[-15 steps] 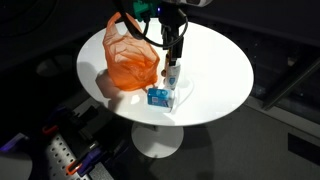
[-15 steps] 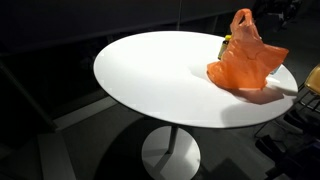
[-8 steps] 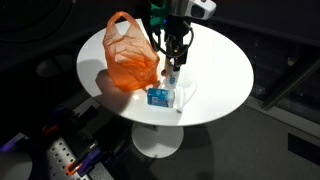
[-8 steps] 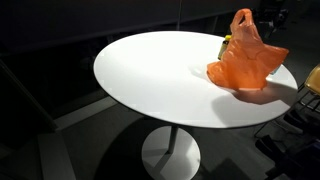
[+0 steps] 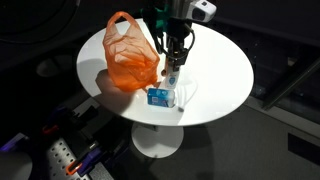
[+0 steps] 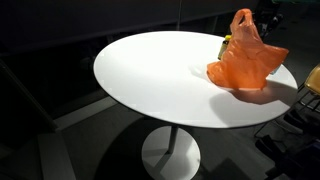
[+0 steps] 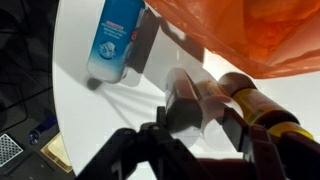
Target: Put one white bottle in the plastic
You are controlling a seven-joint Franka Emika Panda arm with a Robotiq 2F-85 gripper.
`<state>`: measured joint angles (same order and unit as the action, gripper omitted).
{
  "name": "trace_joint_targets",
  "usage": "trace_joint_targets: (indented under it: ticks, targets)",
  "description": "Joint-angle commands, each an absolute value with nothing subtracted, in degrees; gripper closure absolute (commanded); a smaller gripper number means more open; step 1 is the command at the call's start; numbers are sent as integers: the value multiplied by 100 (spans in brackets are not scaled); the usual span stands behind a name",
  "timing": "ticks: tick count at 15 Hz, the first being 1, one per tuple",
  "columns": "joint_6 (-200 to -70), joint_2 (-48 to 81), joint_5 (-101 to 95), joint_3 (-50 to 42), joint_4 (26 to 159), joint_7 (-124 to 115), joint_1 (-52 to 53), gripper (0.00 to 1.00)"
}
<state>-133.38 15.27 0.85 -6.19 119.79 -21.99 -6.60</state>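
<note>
A small white bottle [image 5: 172, 77] stands on the round table just right of the orange plastic bag [image 5: 132, 55]. My gripper [image 5: 174, 62] points straight down over it. In the wrist view the pale, blurred bottle [image 7: 200, 88] sits between the two dark fingers of the gripper [image 7: 207, 97], which are partly drawn in on either side. The blur hides whether the pads touch it. The bag [image 7: 250, 30] fills the top right of that view. In an exterior view the bag [image 6: 245, 58] hides both bottle and gripper.
A brown bottle with a yellow cap [image 7: 255, 105] stands right beside the white one. A flat blue-and-white box [image 5: 160, 96] [image 7: 113, 40] lies near the table's front edge. The white table top [image 5: 215, 70] [image 6: 150, 80] drops off all round.
My gripper has come down over the white bottle beside the bag. Its fingers have drawn closer together. The bag, the box and the bottles have stayed put.
</note>
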Motion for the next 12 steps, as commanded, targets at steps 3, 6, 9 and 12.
trace_joint_targets:
  ticks: [3,6,9,12]
  targets:
    - [-13421,1485,-100,-760,11939,-2351,-452,84]
    - [-13369,1253,-258,-828,12048,-2537,-362,90]
    - [-13277,932,-501,-910,12110,-2858,-270,90]
    - [-13108,644,-797,-907,12068,-3265,-215,90]
